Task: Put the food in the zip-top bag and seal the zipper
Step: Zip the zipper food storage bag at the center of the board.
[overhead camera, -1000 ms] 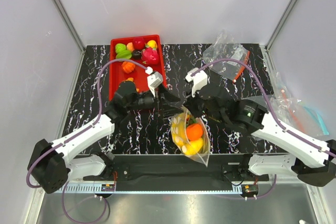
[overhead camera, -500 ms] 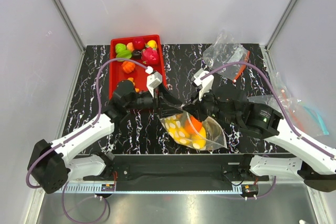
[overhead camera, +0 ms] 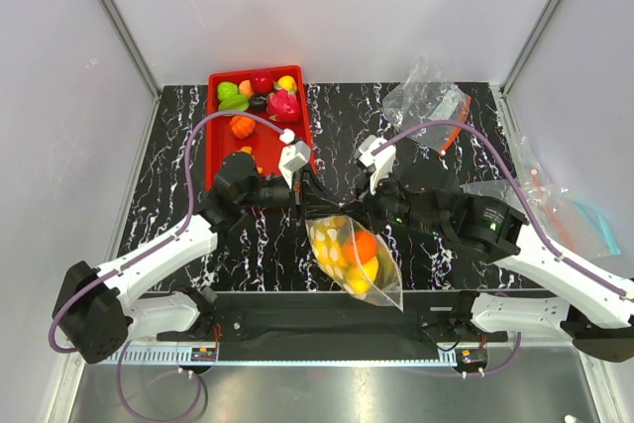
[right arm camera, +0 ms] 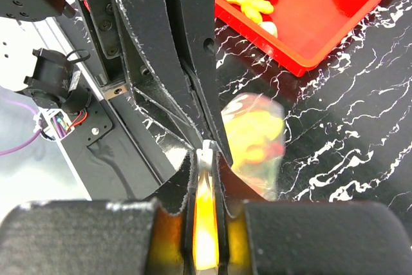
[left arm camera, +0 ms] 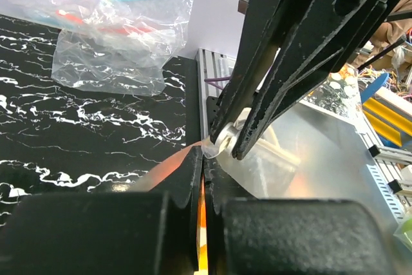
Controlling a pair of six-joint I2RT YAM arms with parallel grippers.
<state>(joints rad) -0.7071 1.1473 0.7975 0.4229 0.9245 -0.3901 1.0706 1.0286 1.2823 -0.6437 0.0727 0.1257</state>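
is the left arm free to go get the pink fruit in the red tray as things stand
Probably not. The left gripper has its jaws shut on the mouth edge of the zip-top bag, opposite the right gripper. The pink fruit lies uncovered in the red tray nearby, so only that hold blocks it.

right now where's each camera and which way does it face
Top external: above and behind the bases, looking down on the table; both arms show, left gripper and right gripper meeting at the zip-top bag.
Left wrist: on the left arm, facing past its own shut fingers to the right gripper and spare clear bags.
Right wrist: on the right arm, facing past its own fingers to the left gripper and red tray.
Shared: both wrist views show both grippers pinching the bag's edge.
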